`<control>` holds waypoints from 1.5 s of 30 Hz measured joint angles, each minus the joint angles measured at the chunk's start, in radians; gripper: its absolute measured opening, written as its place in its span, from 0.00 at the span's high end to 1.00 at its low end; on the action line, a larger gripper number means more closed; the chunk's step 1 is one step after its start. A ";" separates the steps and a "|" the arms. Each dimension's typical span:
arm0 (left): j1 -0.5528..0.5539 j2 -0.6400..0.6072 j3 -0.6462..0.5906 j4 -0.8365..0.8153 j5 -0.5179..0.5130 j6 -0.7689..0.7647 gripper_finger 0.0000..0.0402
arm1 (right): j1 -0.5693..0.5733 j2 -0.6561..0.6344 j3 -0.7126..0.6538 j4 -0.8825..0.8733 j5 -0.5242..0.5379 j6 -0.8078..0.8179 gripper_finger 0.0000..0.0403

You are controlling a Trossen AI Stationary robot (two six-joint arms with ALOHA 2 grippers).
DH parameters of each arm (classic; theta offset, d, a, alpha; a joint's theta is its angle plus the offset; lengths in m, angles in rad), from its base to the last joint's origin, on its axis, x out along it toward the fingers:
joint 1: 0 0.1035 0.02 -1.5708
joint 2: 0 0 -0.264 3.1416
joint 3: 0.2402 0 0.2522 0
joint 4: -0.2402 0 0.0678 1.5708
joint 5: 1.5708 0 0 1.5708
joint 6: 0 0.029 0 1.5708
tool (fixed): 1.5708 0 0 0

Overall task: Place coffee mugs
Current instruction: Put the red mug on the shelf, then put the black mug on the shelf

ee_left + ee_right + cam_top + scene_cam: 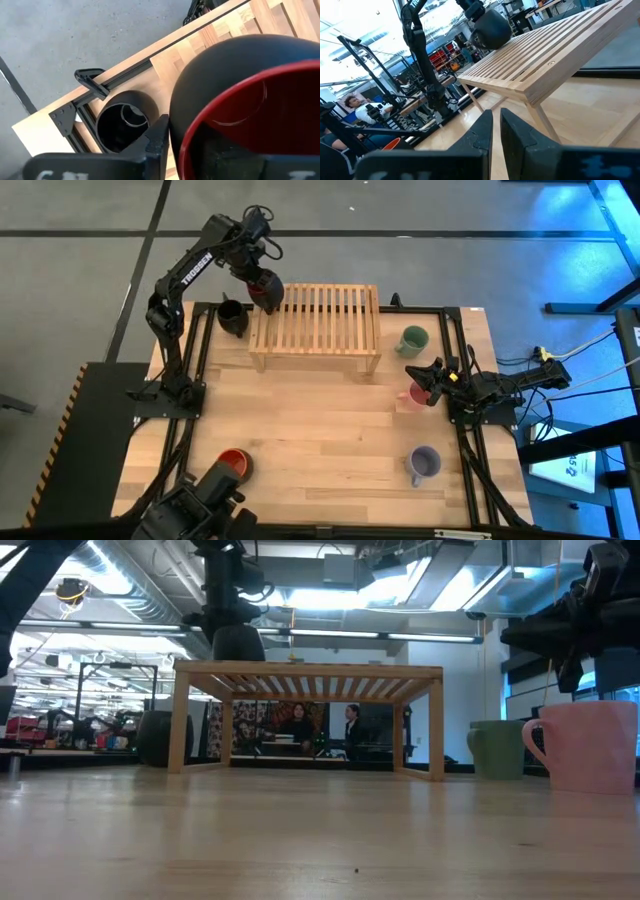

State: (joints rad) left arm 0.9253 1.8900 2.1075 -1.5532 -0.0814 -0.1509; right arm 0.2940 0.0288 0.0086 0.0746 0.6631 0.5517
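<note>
My left gripper [262, 280] is at the far left corner of the wooden slatted rack [318, 320], shut on the dark red mug [235, 65], which shows dark in the low view [238, 642]. The black mug [233, 315] stands on the table left of the rack. To the rack's right stands the pale green mug [411, 340]. My right gripper [432, 380] hovers, shut, just above the pink mug [590, 745]. The lavender mug [423, 465] and the orange mug [234, 464] stand near the table's near edge. My left gripper holds the dark red mug by its rim [187, 135], one finger [157, 140] outside the wall and the other apparently inside. The fingers come from above, slanting. The mug is tilted, its mouth toward the wrist, right at the rack's top; whether it touches the slats I cannot tell.
The rack stands across the table's far middle, with open wood in front of it. Black arm mounts [165, 395] sit at both side edges. A dark device [195, 510] sits at the near edge beside the orange mug. People show in the room beyond the table.
</note>
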 joint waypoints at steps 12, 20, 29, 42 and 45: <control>0.000 0.000 0.000 0.048 -0.002 0.027 0.71 | 0.000 0.000 0.000 0.000 0.000 0.002 0.94; -0.011 -0.009 0.001 0.109 -0.005 0.074 0.69 | 0.000 0.000 0.000 0.000 0.000 0.002 0.94; -0.012 -0.010 0.079 0.096 -0.017 0.084 0.69 | 0.000 0.000 0.000 0.001 0.000 0.002 0.94; 0.006 -0.166 0.114 0.001 -0.090 0.108 0.69 | 0.000 0.000 0.000 0.003 0.000 0.002 0.94; 0.049 -0.237 0.003 0.011 -0.093 0.104 0.69 | 0.000 0.000 0.000 0.004 -0.001 0.002 0.94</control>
State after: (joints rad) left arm 0.9745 1.6527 2.1100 -1.5417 -0.1747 -0.0467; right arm 0.2943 0.0285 0.0082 0.0784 0.6624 0.5537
